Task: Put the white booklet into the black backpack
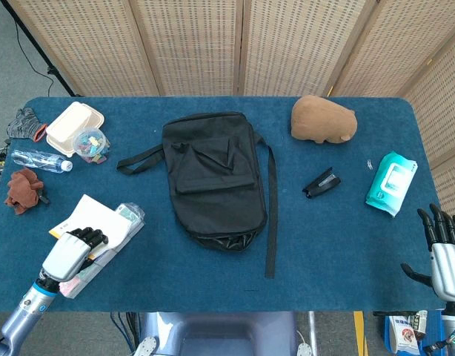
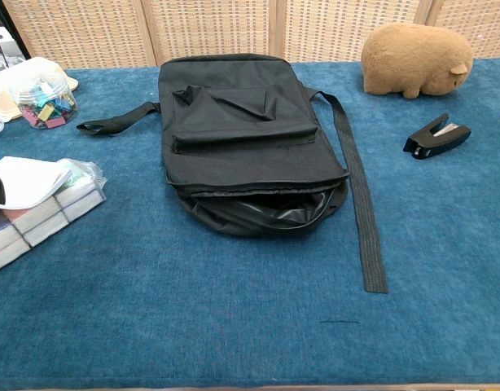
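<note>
Head and chest views of the blue cloth-covered bench (image 1: 339, 245). Near the front left corner, the thin white paper booklet (image 1: 94, 218) lay on top of a plastic-wrapped stack of small boxed blocks (image 2: 38, 218), and its near edge was raised and bowed in the chest view. The left hand (image 1: 70, 252) rested on the booklet's near end with its fingers curled over that edge; it appeared to be grasping the booklet, though the contact underneath was hidden.

At the rear left corner lay a cream clamshell box (image 1: 74, 126), a clear jar of coloured clips (image 1: 90, 142) and a clear plastic water bottle (image 1: 38, 159).

At the bench centre the black fabric backpack (image 1: 213, 178) lay flat, its mouth (image 2: 262, 210) gaping towards the front edge, with one strap (image 1: 271, 215) trailing along its right side.

Further right were a brown plush animal (image 1: 324, 120) near the rear edge, a black stapler (image 1: 321, 182), and a teal pack of wet wipes (image 1: 391, 182) near the right edge.

The right hand (image 1: 444, 252) hovered off the front right corner, released, with fingers spread and holding nothing.

Judged from its bowing, the booklet would be light and floppy, with smooth covers liable to slip. A hold across the spine or a full edge, thumb beneath, would likely keep it stiff enough to slide into the soft, shallow backpack mouth.
</note>
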You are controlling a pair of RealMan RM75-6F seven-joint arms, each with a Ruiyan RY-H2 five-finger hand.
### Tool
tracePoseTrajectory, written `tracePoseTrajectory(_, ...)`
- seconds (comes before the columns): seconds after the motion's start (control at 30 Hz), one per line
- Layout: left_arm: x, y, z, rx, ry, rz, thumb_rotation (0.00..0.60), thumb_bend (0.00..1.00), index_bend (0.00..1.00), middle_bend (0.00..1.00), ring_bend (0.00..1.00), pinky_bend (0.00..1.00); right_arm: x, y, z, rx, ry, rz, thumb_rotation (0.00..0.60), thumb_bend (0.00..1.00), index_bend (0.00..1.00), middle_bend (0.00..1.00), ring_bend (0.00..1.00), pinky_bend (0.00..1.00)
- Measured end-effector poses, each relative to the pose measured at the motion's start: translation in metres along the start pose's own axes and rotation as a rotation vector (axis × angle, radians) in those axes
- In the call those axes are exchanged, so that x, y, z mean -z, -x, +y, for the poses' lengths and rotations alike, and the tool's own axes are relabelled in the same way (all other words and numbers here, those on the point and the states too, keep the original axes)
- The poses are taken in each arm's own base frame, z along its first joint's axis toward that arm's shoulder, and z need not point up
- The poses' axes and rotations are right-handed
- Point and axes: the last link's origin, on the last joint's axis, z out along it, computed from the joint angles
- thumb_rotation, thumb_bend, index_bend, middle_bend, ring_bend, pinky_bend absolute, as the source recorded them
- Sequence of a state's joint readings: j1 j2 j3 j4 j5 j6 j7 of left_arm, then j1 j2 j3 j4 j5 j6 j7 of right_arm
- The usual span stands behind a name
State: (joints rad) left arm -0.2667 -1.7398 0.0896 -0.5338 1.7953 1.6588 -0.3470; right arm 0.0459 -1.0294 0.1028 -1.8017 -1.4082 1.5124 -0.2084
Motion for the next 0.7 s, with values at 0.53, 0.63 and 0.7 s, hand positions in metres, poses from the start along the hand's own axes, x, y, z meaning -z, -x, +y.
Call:
tracePoseTrajectory(0.53,-0.047,-0.047,-0.027,-0.033,0.014,0.181,0.6,0.62,0.82,0.67,0.55,0.75,-0.021,0.009,-0.013,-0.143,-0.146,-0.207,0.6,0.0,0.0,0.0,0.0,0.0)
tracePoseTrajectory(0.63,-0.057,-0.063,-0.031,-0.055,0.03,0.212,0.6,0.62,0.82,0.67,0.55,0.75,-0.036,0.01,-0.026,-0.149,-0.21,-0.241,0.6,0.0,0.0,0.0,0.0,0.0)
tracePoseTrajectory(0.7,-0.063,-0.072,-0.034,-0.074,0.041,0.227,0.6,0.62,0.82,0.67,0.55,0.75,-0.044,0.01,-0.035,-0.15,-0.248,-0.252,0.6,0.0,0.0,0.0,0.0,0.0)
